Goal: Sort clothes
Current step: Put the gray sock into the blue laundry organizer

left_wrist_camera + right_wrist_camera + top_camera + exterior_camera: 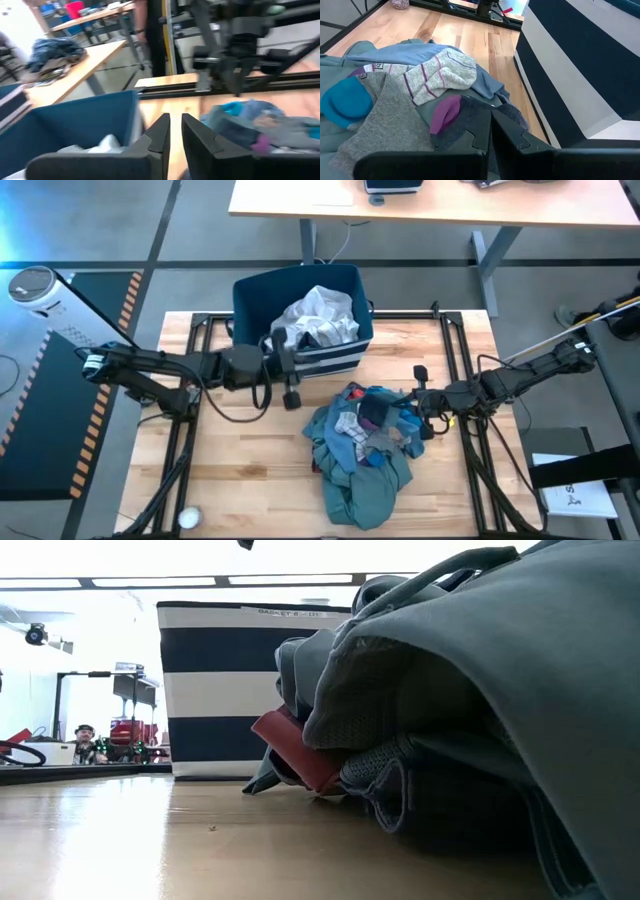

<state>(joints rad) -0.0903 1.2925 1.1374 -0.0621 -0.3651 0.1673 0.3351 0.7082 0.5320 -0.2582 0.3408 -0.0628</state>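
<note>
Now | clothes (pixel 362 445) heap | long axis bin-to-near-edge | teal tail nearest edge

- From the table's middle I read the navy bin (pixel 300 315) at twelve o'clock, its white garment (pixel 318 318) heaped to the rim.
- The clothes pile (pixel 365 442) fills the centre toward five o'clock, just beside the bin's front wall.
- My left gripper (pixel 291 370) sits at the bin's front-left corner, fingers nearly together.
- Bare wood (pixel 250 470) lies open at seven to eight o'clock.
- My right gripper (pixel 420 402) crowds the pile's three o'clock edge.
</note>
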